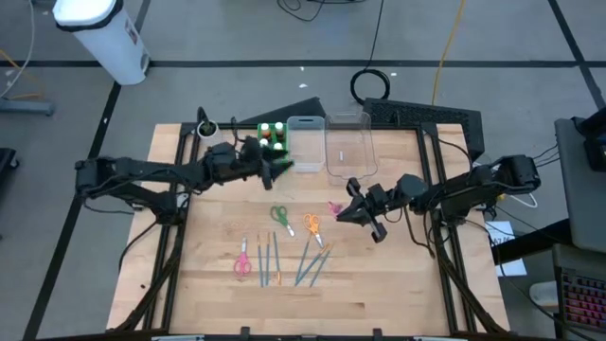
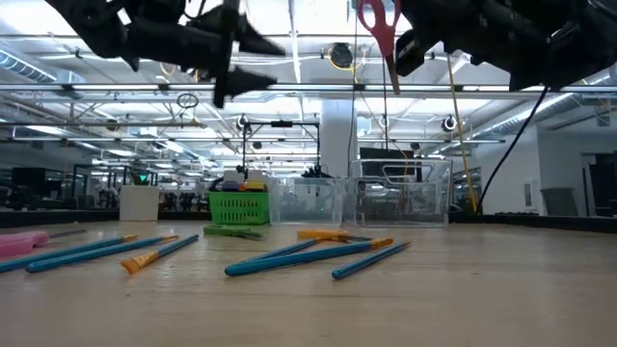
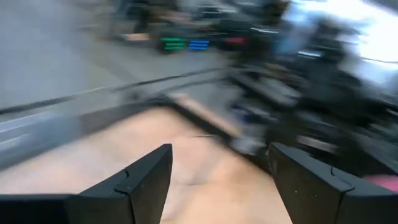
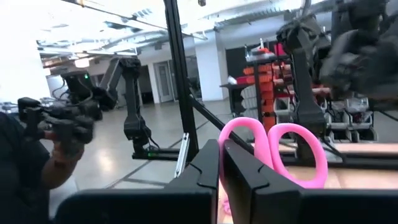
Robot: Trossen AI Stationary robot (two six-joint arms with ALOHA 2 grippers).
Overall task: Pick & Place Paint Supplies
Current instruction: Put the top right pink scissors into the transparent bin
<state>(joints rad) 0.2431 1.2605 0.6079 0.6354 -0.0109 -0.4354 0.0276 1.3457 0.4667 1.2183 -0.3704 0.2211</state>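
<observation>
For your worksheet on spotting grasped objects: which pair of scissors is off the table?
The pink-handled scissors, clamped in the right end effector above the table. The green, orange and other pink pairs lie flat on the wood.

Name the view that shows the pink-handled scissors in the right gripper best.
Right wrist view: the pink-handled scissors are plain in it, clamped by the right gripper. Low view shows them hanging, reddish; high view only a pink speck; left wrist view, nothing recognisable.
</observation>
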